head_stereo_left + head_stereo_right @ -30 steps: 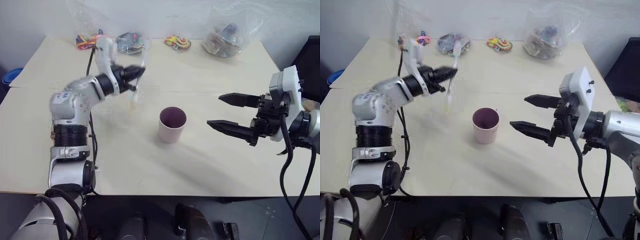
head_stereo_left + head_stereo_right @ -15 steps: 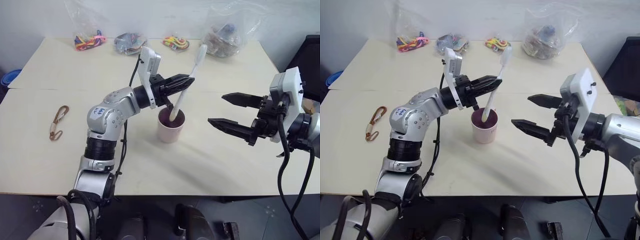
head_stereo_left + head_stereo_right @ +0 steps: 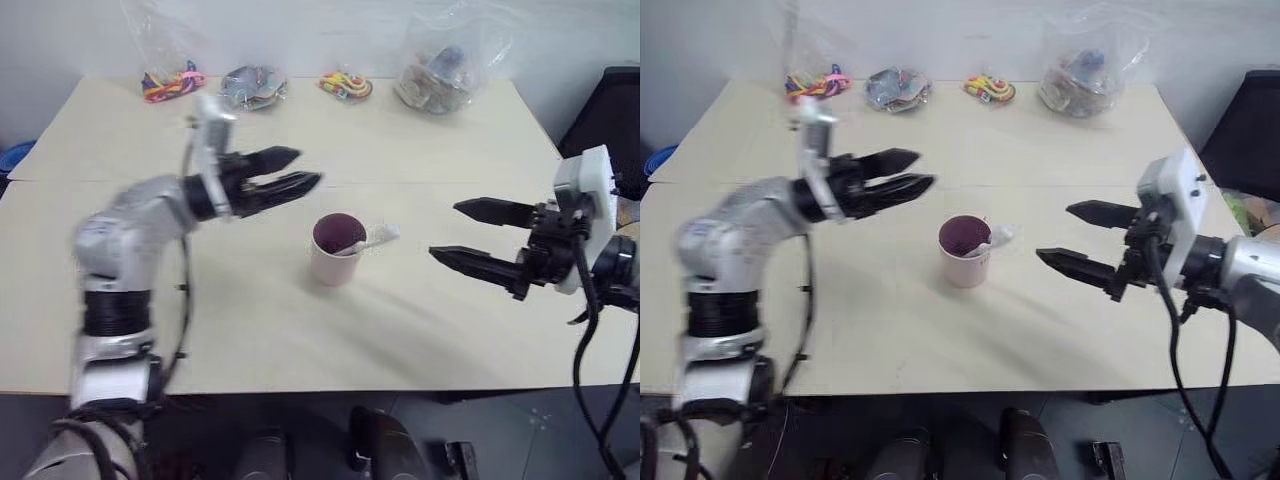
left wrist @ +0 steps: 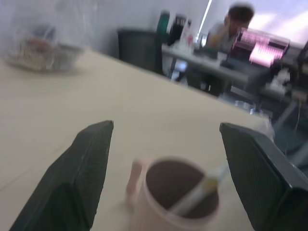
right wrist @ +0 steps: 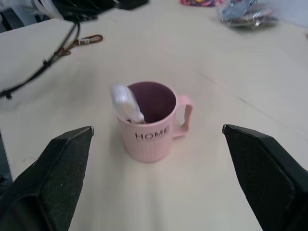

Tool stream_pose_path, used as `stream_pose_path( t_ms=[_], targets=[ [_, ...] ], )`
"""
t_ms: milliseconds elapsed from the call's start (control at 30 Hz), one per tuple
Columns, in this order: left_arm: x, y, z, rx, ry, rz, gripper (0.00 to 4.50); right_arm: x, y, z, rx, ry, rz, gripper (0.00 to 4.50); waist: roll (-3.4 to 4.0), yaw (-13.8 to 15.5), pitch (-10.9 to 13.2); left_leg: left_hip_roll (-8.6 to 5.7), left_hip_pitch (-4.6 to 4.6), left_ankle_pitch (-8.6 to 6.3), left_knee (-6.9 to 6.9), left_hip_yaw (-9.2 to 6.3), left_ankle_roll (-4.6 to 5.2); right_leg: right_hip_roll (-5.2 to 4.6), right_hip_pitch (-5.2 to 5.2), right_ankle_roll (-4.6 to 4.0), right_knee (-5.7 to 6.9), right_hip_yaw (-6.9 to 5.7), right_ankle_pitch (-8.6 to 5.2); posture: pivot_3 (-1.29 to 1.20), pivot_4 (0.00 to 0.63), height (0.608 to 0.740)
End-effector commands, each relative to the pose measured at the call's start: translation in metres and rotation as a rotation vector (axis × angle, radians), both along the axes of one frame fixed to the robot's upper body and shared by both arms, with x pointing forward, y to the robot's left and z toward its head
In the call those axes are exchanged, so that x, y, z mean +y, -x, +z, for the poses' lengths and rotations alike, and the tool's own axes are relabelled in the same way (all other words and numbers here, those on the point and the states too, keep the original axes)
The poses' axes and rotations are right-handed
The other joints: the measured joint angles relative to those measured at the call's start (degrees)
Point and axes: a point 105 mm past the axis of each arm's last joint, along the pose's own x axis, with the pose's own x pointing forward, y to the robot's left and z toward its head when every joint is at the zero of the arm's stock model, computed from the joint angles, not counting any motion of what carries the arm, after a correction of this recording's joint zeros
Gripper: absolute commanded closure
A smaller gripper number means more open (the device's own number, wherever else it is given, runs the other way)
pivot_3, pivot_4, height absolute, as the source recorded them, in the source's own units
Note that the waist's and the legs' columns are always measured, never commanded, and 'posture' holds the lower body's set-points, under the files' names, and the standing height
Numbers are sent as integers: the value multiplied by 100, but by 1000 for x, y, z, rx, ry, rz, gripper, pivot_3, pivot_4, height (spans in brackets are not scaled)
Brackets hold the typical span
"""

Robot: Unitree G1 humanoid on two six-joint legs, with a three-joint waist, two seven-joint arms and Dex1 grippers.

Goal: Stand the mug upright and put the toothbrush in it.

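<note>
The left gripper [image 3: 300, 170] has its fingers spread apart and holds nothing, up and to the left of the mug [image 3: 336, 250]. The right gripper [image 3: 448, 232] is wide open and empty, on the mug's other side. The mug stands upright on the table [image 3: 420, 150], and the toothbrush [image 3: 372, 238] leans inside it, head out over the rim.

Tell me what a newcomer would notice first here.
The pink mug stands upright mid-table with the toothbrush in it, head leaning over the rim toward the right gripper. Both grippers flank it with fingers spread, the left gripper raised beside it. Clear bags of odds and ends line the table's far edge.
</note>
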Motion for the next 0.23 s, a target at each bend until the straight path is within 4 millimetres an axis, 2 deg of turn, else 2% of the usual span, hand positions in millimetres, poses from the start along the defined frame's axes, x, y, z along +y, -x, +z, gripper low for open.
stream_pose_path(
  t_ms=[33,133,233],
  targets=[
    [26,38,5,-43,-217,-137,745,-13,9,7,-8,44,51,0,0,1,0,-1,0,0,-2,11,0,0,0,0,-3,0,0,0,150,740],
    [46,49,8,-28,-342,-127,745,-23,10,4,23,61,68,0,0,93,0,-3,-3,0,2,15,1,-1,3,1,-11,2,0,0,150,740],
    [52,54,9,-19,-382,-128,745,-29,7,0,28,77,70,0,0,123,0,-6,-3,-3,8,9,5,-4,10,3,-12,4,2,0,150,740]
  ],
)
